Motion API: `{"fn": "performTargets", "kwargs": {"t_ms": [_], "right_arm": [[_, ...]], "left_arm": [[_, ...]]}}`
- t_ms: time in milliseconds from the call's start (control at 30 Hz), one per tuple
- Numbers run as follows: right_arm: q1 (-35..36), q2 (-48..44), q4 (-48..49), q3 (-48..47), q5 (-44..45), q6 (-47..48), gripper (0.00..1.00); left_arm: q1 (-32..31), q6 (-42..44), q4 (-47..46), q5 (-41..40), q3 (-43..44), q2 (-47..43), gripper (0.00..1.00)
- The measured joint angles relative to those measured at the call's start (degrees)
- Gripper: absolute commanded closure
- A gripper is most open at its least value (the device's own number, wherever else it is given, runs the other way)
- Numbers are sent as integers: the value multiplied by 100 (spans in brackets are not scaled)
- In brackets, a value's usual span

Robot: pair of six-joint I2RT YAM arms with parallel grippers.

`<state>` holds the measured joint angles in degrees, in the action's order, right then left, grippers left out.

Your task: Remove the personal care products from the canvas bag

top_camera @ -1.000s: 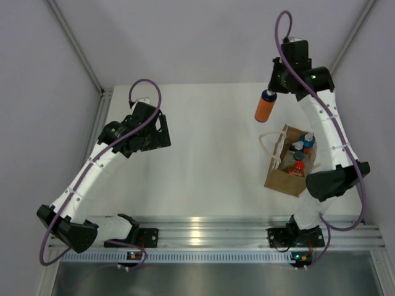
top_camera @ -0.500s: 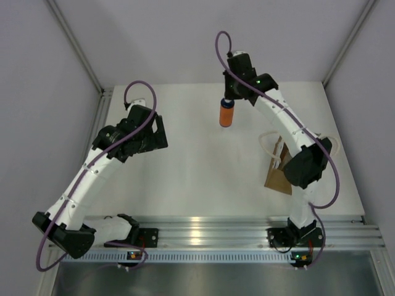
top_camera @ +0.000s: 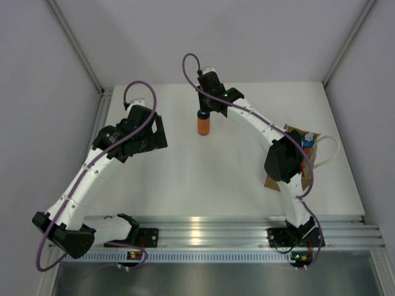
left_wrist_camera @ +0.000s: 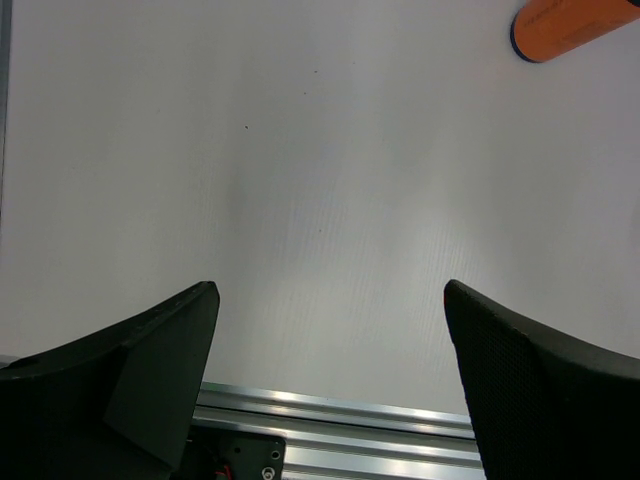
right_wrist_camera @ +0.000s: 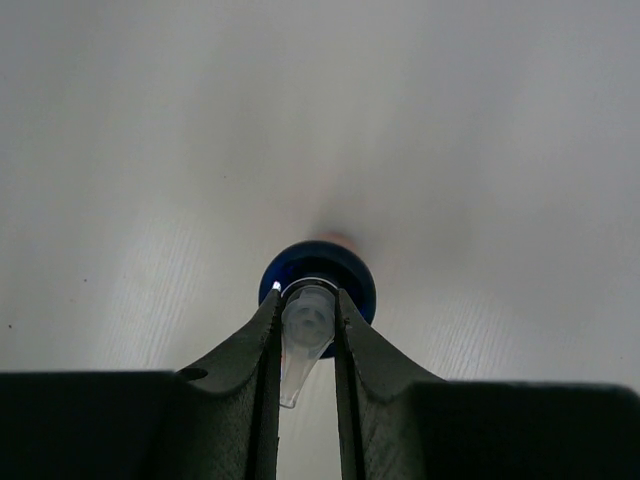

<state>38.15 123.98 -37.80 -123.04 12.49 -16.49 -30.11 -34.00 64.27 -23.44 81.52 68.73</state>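
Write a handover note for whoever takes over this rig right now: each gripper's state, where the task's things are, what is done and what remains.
Right gripper: shut on the top of the orange bottle with the dark-blue cap, upright over the middle of the table; whether it touches down cannot be told.
Left gripper: open, empty, over the table's left side.
Canvas bag: right side of the table, partly hidden by the right arm; a light-blue-capped bottle shows inside.
Done: one bottle is out of the bag, not yet released.
Left: set it down, let go, then fetch the rest from the bag.
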Motion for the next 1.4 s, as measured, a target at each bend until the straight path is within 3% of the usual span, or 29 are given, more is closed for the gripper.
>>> {"fn": "performTargets", "kwargs": {"t_ms": [100,167,200,300,333,567,733,800,933,1033,1400], "right_arm": [[35,101,136,2,55,24,100],[48,105,144,7,63,44,91],[57,105,146,7,68,44,82],[68,105,236,48,72,39,33],[68,103,282,57,83,28,32],[52,-162,378,321,216,87,32],[-227,-1303,39,1005,463,-295,38],[-651,-2197,-166,1631,426,-542,39],[-2157,-3880,-590,2706,566,-772,43],[-3027,-4669,-999,3292,745,-737,44],[-4367,-4843,-1779,4253,686,-551,55]], "left_arm": [[0,-2,0,0,0,-2,2],[0,-15,0,0,0,-2,2],[0,-20,0,2,0,-2,2],[0,-26,0,2,0,0,2],[0,-31,0,2,0,0,2],[0,-20,0,26,0,0,2],[0,33,-2,184,0,0,2],[0,76,-7,319,0,0,2],[0,120,-33,627,0,-2,2],[0,160,-92,837,-2,-24,2],[-323,306,-474,1978,-153,-61,2]]}}
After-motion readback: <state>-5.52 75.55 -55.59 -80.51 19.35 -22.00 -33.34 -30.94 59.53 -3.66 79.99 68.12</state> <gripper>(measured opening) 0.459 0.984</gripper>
